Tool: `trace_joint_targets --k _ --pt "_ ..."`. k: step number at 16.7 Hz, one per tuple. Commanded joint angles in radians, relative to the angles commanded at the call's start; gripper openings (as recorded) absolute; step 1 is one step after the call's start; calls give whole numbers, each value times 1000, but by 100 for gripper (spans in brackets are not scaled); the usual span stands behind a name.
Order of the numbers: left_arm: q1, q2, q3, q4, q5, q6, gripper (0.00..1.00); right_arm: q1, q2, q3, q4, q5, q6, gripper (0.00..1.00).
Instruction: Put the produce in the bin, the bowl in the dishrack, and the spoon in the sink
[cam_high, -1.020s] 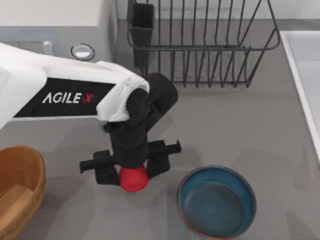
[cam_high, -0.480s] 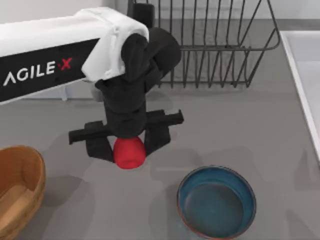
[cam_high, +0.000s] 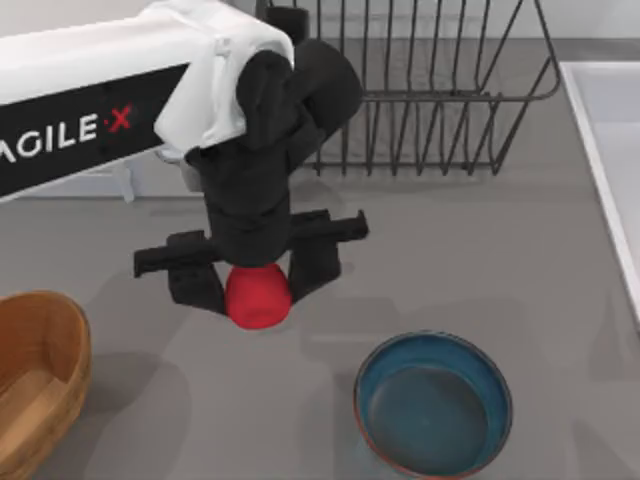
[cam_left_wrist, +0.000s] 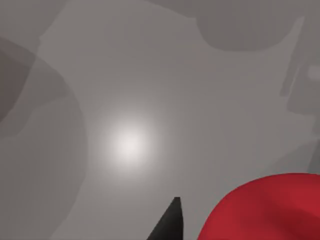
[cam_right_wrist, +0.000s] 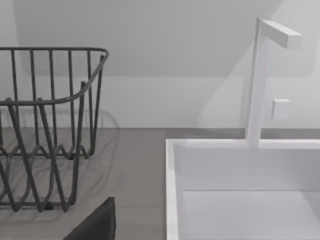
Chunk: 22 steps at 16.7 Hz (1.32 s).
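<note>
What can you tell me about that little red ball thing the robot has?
The produce is a small, smooth, bright red rounded lump, plain all over. The left gripper is shut on it, a black finger on each side, holding it above the grey table, between the wooden bin and the blue bowl.

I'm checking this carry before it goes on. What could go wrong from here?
The red produce pokes out below the left gripper, so the jaws may hold it shallowly and it could slip onto the table. The bin sits at the top view's left edge, so a short release might hit its rim.
</note>
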Motion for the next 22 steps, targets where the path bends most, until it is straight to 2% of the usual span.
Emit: trace_joint_targets --k 4,8,11,18,22 --pt "5 -28 14 -21 -14 176 0 0 0 0 0 0 0 100" --pt "24 -84 33 -51 -36 518 0 0 0 0 0 0 0 100" --pt "49 -137 40 -76 -54 879 0 0 0 0 0 0 0 100" --pt "143 -267 8 -149 -91 1859 0 0 0 0 0 0 0 100" --pt "216 -330 -42 -192 -103 2371 0 0 0 0 0 0 0 100"
